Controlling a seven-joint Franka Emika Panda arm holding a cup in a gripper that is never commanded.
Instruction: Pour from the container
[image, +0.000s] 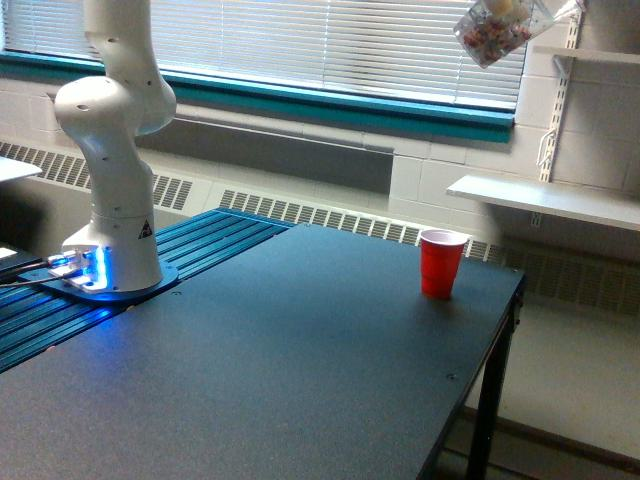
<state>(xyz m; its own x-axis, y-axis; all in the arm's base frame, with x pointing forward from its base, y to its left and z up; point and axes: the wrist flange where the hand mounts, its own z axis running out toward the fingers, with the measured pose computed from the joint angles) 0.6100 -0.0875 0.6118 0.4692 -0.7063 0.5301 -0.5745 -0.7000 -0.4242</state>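
Note:
The container, a clear plastic cup with small multicoloured bits inside, hangs tilted at the top edge of the exterior view, high above the table. My gripper is shut on it from the exterior view's right and is mostly cut off by the frame's top edge. A red plastic cup stands upright on the dark table near its far right edge. It is well below the container and slightly toward the exterior view's left of it. No bits are falling from the container.
The arm's white base with blue lights stands at the table's left. White wall shelves hang at the right behind the table. A window with blinds spans the back wall above a radiator.

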